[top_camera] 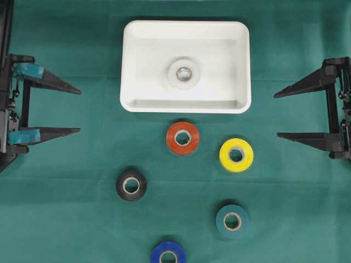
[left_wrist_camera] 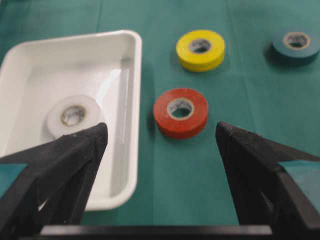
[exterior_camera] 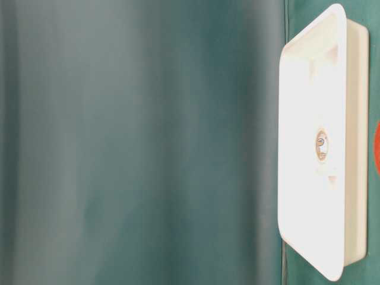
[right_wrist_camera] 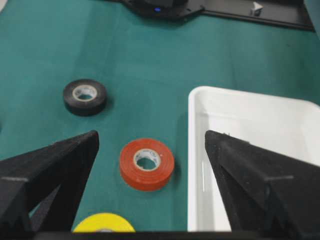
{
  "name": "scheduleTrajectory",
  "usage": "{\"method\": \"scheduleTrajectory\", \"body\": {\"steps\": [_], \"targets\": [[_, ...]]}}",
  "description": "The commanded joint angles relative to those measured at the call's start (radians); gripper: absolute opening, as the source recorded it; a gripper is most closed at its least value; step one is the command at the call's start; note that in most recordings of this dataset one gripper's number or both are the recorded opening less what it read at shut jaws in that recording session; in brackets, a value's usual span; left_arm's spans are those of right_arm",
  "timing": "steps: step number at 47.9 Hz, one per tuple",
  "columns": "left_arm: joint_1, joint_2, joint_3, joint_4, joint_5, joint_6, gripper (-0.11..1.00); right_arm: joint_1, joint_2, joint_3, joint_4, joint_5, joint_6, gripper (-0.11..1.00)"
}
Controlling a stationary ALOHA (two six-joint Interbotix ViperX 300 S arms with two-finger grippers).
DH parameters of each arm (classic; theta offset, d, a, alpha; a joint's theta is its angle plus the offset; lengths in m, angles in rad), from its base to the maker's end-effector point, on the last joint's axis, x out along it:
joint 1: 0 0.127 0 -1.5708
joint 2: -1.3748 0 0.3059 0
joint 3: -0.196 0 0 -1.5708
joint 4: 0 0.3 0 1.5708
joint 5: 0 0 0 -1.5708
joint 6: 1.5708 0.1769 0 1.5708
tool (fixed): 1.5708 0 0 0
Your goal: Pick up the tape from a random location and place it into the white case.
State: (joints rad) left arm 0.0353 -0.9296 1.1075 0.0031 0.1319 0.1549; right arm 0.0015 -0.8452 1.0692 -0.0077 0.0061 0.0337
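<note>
The white case (top_camera: 186,25) sits at the top middle of the green cloth, with a white tape roll (top_camera: 184,73) lying flat inside it. On the cloth below lie red tape (top_camera: 182,137), yellow tape (top_camera: 236,155), black tape (top_camera: 131,185), dark teal tape (top_camera: 232,221) and blue tape (top_camera: 168,253). My left gripper (top_camera: 80,110) stands open at the left edge and holds nothing. At the right edge my right gripper (top_camera: 276,115) is open and empty too. Both wrist views look out at the red tape (left_wrist_camera: 181,112) (right_wrist_camera: 146,164) beside the case's rim (left_wrist_camera: 137,75) (right_wrist_camera: 192,150).
The table-level view shows the case (exterior_camera: 356,148) turned sideways against blurred green cloth, with the white roll (exterior_camera: 322,145) in it. An arm base (right_wrist_camera: 160,7) stands at the far edge in the right wrist view.
</note>
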Motion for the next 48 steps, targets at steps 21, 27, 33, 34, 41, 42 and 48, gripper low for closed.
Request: {"method": "scheduleTrajectory", "body": {"steps": [21,27,33,34,41,42,48], "targets": [[0.000,-0.003,0.002,-0.003,-0.023,-0.017,0.86,-0.002,0.003,-0.028,0.002,0.002,0.003,0.91],[0.002,-0.003,0.002,-0.002,-0.023,-0.017,0.86,-0.002,0.003,-0.028,0.002,0.002,0.003,0.91],[0.000,-0.003,0.002,-0.002,-0.023,-0.017,0.86,-0.002,0.003,-0.028,0.006,0.002,0.005,0.91],[0.000,-0.003,0.002,-0.003,-0.021,-0.017,0.86,-0.002,0.003,-0.028,0.006,0.002,0.005,0.91],[0.000,-0.003,0.002,-0.003,-0.023,-0.017,0.86,0.000,0.003,-0.028,0.008,0.002,0.005,0.91],[0.002,-0.002,0.002,-0.003,-0.023,-0.017,0.86,0.000,0.003,-0.028,0.008,0.002,0.005,0.91],[0.002,-0.002,0.002,-0.002,-0.021,-0.017,0.86,0.000,0.003,-0.028,0.009,0.002,0.005,0.91]]}}
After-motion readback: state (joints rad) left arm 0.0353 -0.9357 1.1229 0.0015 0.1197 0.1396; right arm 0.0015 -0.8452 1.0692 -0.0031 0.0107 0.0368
